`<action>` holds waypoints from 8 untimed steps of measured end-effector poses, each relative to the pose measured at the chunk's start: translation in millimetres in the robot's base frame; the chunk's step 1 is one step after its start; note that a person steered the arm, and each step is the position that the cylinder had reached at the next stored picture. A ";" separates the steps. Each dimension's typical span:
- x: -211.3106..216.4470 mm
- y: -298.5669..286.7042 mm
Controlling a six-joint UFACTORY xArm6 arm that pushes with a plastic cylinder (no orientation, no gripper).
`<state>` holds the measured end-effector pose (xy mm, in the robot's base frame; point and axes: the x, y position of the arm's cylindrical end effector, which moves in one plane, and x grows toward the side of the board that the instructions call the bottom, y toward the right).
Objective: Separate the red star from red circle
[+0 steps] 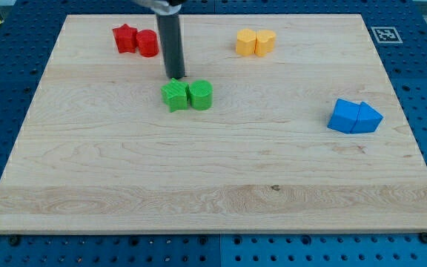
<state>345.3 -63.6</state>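
Observation:
The red star lies near the view's top left, touching the red circle on its right. My tip comes down from the view's top. It stands right and below the red pair, just above the green star, close to it.
A green circle touches the green star's right side. Two yellow blocks sit together at the top centre-right. Two blue blocks sit together at the right. The wooden board lies on a blue pegboard table.

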 end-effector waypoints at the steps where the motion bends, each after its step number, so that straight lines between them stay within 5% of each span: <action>1: -28.1 11.1; 8: -47.8 -61.8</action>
<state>297.5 -125.4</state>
